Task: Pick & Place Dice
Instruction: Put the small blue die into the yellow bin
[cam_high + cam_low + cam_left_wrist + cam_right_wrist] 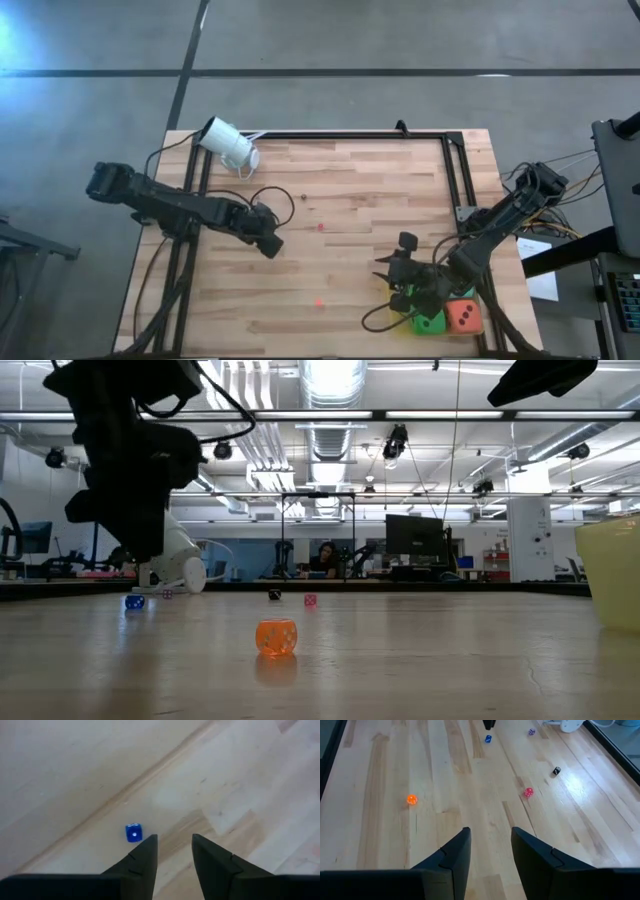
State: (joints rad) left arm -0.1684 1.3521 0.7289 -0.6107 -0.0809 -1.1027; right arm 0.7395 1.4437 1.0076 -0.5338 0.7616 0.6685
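Soft dice sit near the table's near right corner: a bright green one (430,322) and an orange-red one (463,317) side by side in a see-through yellow bin. A second green one (401,301) shows partly under my right arm. The teal one I cannot make out. My right gripper (400,270) (490,837) is open just left of them, touching nothing. My left gripper (268,242) (172,845) is open over the table's left half. Its fingers stand beside a tiny blue die (133,833) (134,601) without touching it.
Tiny dice lie scattered on the wood: orange (412,799) (277,637), pink (528,792), black (556,770), purple (531,731). A white cylindrical camera (228,145) stands at the far left corner. A black frame (455,170) borders the table. A pale object (612,575) fills the low view's right edge.
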